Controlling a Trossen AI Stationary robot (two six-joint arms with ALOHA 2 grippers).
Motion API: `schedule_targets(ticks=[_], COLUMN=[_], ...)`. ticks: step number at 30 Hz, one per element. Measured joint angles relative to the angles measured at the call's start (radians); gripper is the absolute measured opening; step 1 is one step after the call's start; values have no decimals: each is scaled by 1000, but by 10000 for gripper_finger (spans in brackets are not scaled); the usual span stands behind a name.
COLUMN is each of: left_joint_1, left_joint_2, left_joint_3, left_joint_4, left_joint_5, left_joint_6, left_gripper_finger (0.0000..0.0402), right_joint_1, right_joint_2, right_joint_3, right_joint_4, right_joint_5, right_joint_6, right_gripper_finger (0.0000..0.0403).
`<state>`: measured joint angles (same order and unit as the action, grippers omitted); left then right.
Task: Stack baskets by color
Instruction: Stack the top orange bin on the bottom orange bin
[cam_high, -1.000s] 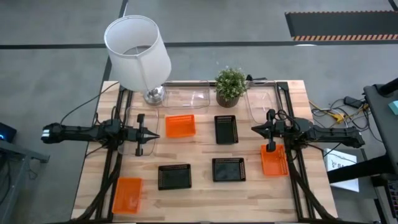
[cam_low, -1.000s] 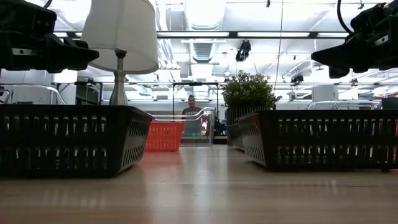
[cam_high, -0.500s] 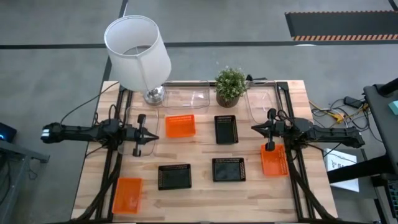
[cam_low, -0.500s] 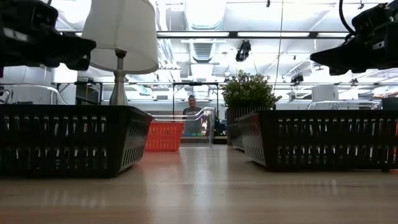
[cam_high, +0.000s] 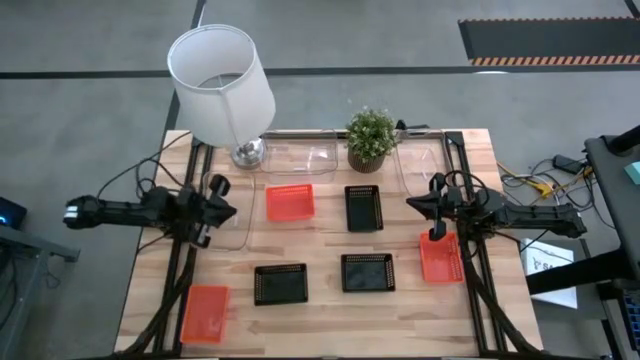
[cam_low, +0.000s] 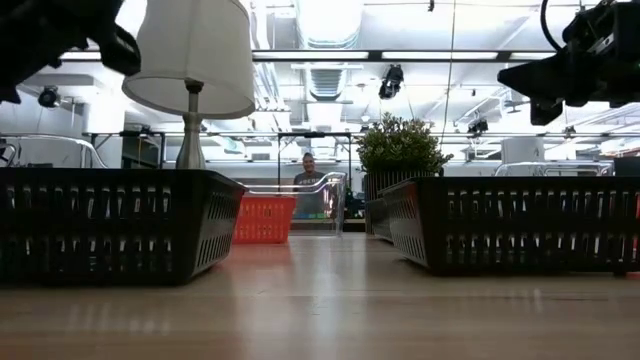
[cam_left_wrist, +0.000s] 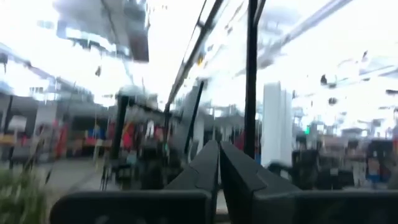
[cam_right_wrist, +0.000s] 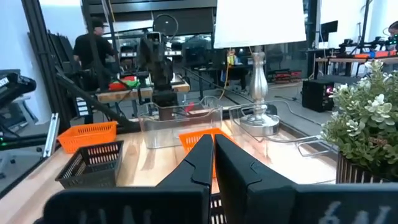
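A workshop-like lab: exposed ceiling ducts (cam_low: 325, 40), equipment-laden benches (cam_right_wrist: 134, 87), floor cables (cam_high: 535, 180).

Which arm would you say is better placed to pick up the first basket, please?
Probably the right: its shut end effector hovers at the edge of a red-orange basket, while the left end effector, also shut, sits over a clear basket, tilted up.

Wooden slat table (cam_high: 320, 305) stands on a grey concrete floor (cam_high: 80, 110) crossed by dark seams. A black mat with hazard-striped edge (cam_high: 545, 40) lies beyond. Behind the table: open workshop hall, ceiling strip lights (cam_low: 470, 55), exposed ducting (cam_low: 325, 75), and a person (cam_low: 308, 180) at a far bench.
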<state>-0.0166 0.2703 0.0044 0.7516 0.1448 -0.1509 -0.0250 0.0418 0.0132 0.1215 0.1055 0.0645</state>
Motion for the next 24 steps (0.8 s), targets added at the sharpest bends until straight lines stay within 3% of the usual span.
schedule_targets(ticks=[5, 13, 19, 24], left_joint_1=[0, 0, 0, 0], left_joint_2=[22, 53, 117, 210], left_joint_3=[7, 14, 26, 42], left_joint_4=[150, 292, 296, 310], left_joint_5=[0, -24, -161, -184], left_joint_6=[-32, 131, 132, 140], left_gripper_finger=[0, 0, 0, 0], right_joint_1=[0, 0, 0, 0], right_joint_2=[5, 64, 188, 353], right_joint_3=[0, 0, 0, 0], right_joint_4=[117, 368, 627, 856], right_joint_5=[-22, -61, -71, -134], right_joint_6=[-20, -170, -247, -287], right_gripper_finger=[9, 9, 9, 9])
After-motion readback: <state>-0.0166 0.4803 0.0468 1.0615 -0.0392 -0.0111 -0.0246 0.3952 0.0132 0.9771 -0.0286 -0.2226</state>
